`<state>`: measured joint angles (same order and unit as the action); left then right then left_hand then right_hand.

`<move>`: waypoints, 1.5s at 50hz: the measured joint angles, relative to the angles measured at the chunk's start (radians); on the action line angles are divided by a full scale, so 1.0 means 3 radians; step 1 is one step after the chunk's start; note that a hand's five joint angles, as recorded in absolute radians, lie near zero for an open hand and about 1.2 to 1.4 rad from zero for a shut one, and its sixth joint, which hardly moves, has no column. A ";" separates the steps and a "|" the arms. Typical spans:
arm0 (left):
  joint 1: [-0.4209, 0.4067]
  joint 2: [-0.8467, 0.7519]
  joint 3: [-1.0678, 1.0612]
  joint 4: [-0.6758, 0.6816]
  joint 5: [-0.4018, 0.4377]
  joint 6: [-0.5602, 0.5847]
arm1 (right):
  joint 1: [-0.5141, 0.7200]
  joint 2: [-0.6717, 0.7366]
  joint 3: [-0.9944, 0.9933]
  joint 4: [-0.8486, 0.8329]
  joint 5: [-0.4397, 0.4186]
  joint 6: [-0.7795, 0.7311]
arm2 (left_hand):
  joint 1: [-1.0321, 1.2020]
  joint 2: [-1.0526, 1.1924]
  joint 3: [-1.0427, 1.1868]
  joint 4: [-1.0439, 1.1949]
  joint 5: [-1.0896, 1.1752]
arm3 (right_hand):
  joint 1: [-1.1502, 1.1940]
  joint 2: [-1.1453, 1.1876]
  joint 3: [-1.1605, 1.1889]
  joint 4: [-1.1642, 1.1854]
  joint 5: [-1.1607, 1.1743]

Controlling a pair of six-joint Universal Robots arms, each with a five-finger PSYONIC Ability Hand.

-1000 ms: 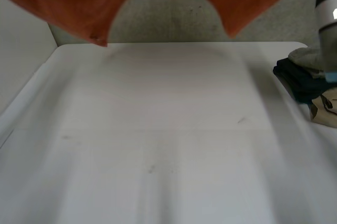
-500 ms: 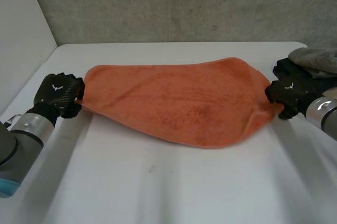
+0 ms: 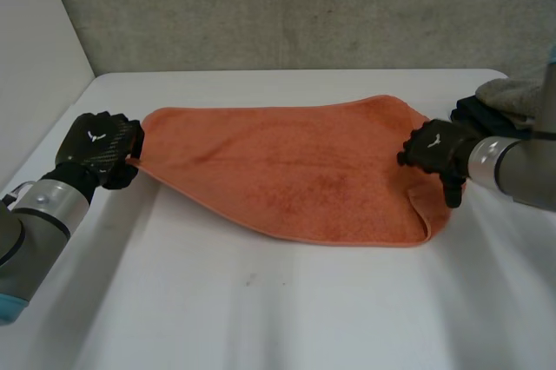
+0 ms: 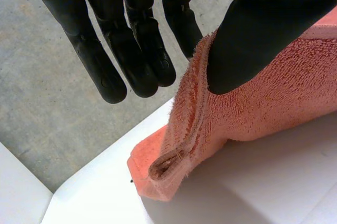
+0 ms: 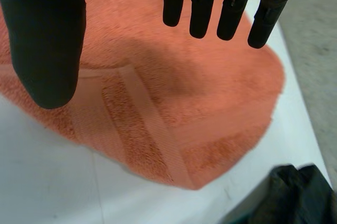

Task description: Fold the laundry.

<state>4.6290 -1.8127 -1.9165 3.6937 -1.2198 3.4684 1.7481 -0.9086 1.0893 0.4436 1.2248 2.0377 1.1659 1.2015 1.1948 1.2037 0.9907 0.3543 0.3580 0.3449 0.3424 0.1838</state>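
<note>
Towel: the orange towel (image 3: 295, 170) lies spread across the middle of the white table (image 3: 261, 309). It stretches from 1 hand to the other, and its near edge bows toward the robot.
Left hand: the left hand (image 3: 97, 148) is right at the towel's left corner, and it has a grip. In the left wrist view the hem runs up between the thumb and the straight fingers (image 4: 142, 50), pinched there.
Left corner: it is raised just off the table, with a small fold of hem drooping below the thumb and a shadow under it.
Right hand: the right hand (image 3: 434, 151) hovers over the towel's right end. Its fingers are straight and set well apart from the thumb, holding nothing.
Towel at the right hand: in the right wrist view it lies on the table under the palm, its near corner folded over on itself. A woven band crosses it, and a rounded corner shows beyond the fingertips.
Clothes pile: dark clothes (image 3: 486, 122) with a grey piece (image 3: 517, 92) on top sit at the table's far right. They are just past the towel's right end, close beside the right hand.
</note>
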 measured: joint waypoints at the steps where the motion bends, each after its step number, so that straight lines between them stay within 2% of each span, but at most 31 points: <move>1: 0.0001 0.0000 0.0002 0.0000 -0.0005 -0.0002 | 0.0014 0.0051 -0.0011 0.0000 0.0000 -0.0086 | 0.0000 0.0000 0.0000 0.0000 0.0000 | 0.0000 0.0000 0.0028 0.0024 0.0024; 9: 0.0018 -0.0007 0.0005 0.0001 -0.0024 -0.0016 | 0.0022 0.0313 -0.0054 -0.0091 -0.0005 -0.0359 | 0.0000 0.0000 0.0000 0.0000 0.0000 | 0.0188 0.0090 0.0206 0.0221 0.0211; 19: 0.0044 -0.0017 0.0000 0.0000 -0.0027 -0.0022 | -0.0060 0.0383 0.0051 -0.0458 0.0003 -0.0261 | 0.0000 0.0000 0.0000 0.0000 0.0000 | 0.0726 0.0725 0.0777 0.0778 0.0742; 33: 0.0077 -0.0002 0.0005 -0.0006 -0.0041 -0.0041 | -0.0166 0.0365 0.0200 -0.0601 -0.0016 -0.0182 | 0.0000 0.0000 0.0000 0.0000 0.0000 | 0.0746 0.0756 0.0819 0.0815 0.0781; 35: 0.0076 -0.0002 0.0004 -0.0008 -0.0044 -0.0041 | -0.0176 0.0366 0.0205 -0.0604 -0.0019 -0.0176 | 0.0000 0.0000 0.0000 0.0000 0.0000 | 0.1330 0.1294 0.1334 0.1334 0.1286; 38: 0.0072 -0.0001 -0.0002 -0.0017 -0.0047 -0.0039 | -0.0186 0.0347 0.0206 -0.0622 -0.0040 -0.0144 | 0.0000 0.0000 0.0000 0.0000 0.0000 | 0.2514 0.2579 0.2555 0.2563 0.2491; 44: 0.0068 0.0052 -0.0022 -0.0146 -0.0076 -0.0022 | -0.0225 0.0162 0.0301 -0.0687 -0.0154 0.0105 | 0.0000 0.0000 0.0000 0.0000 0.0000 | 0.2528 0.2743 0.2805 0.2845 0.2615; 48: 0.0104 0.0202 -0.0039 -0.0424 -0.0104 0.0031 | -0.0309 -0.0053 0.0471 -0.0629 -0.0202 0.0204 | 0.0000 0.0000 0.0000 0.0000 0.0000 | 0.2528 0.2743 0.2805 0.2845 0.2615; 55: 0.0357 0.0744 -0.0088 -0.1521 -0.0085 0.0435 | -0.0651 -0.0610 0.0943 -0.0225 -0.0222 0.0004 | 0.0000 0.0000 0.0000 0.0000 0.0000 | 0.2528 0.2743 0.2805 0.2848 0.2622; 59: 0.0579 0.1113 -0.0120 -0.2424 0.0063 0.0875 | -0.0934 -0.0934 0.1216 0.0278 -0.0140 -0.0321 | 0.0000 0.0000 0.0000 0.0000 0.0000 | 0.2530 0.2743 0.2808 0.2849 0.2735; 61: 0.0659 0.1223 -0.0129 -0.2764 0.0152 0.1051 | -0.1018 -0.1028 0.1285 0.0490 -0.0115 -0.0438 | 0.0000 0.0000 0.0000 0.0000 0.0000 | 0.2530 0.2742 0.2814 0.2850 0.2757; 62: 0.0659 0.1223 -0.0129 -0.2764 0.0152 0.1051 | -0.1018 -0.1028 0.1285 0.0490 -0.0115 -0.0438 | 0.0000 0.0000 0.0000 0.0000 0.0000 | 0.2530 0.2742 0.2814 0.2850 0.2757; 63: 0.0730 0.1307 -0.0131 -0.3078 0.0257 0.1222 | -0.1078 -0.1104 0.1329 0.0677 -0.0112 -0.0519 | 0.0000 0.0000 0.0000 0.0000 0.0000 | 0.2530 0.2742 0.2814 0.2850 0.2758; 65: 0.0775 0.1350 -0.0120 -0.3301 0.0372 0.1364 | -0.1098 -0.1153 0.1346 0.0787 -0.0145 -0.0520 | 0.0000 0.0001 0.0000 0.0000 0.0000 | 0.2530 0.2743 0.2814 0.2851 0.2758; 70: 0.0713 0.1220 -0.0020 -0.3279 0.0524 0.1474 | -0.1041 -0.1136 0.1312 0.0700 -0.0281 -0.0263 | 0.0000 0.0001 0.0000 0.0000 0.0000 | 0.2530 0.2743 0.2814 0.2851 0.2758; 75: 0.0460 0.0820 0.0195 -0.2788 0.0401 0.1329 | -0.0894 -0.0960 0.1224 0.0285 -0.0340 0.0145 | 0.0000 0.0001 0.0000 0.0000 0.0000 | 0.2530 0.2743 0.2814 0.2852 0.2762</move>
<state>4.7670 -1.5666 -1.8579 2.8573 -1.0995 3.8671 1.4799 -1.1965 1.4566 0.5291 1.1228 2.0811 1.1659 1.2017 1.1948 1.2037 0.9907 1.1132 1.1808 1.1892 1.1978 1.0125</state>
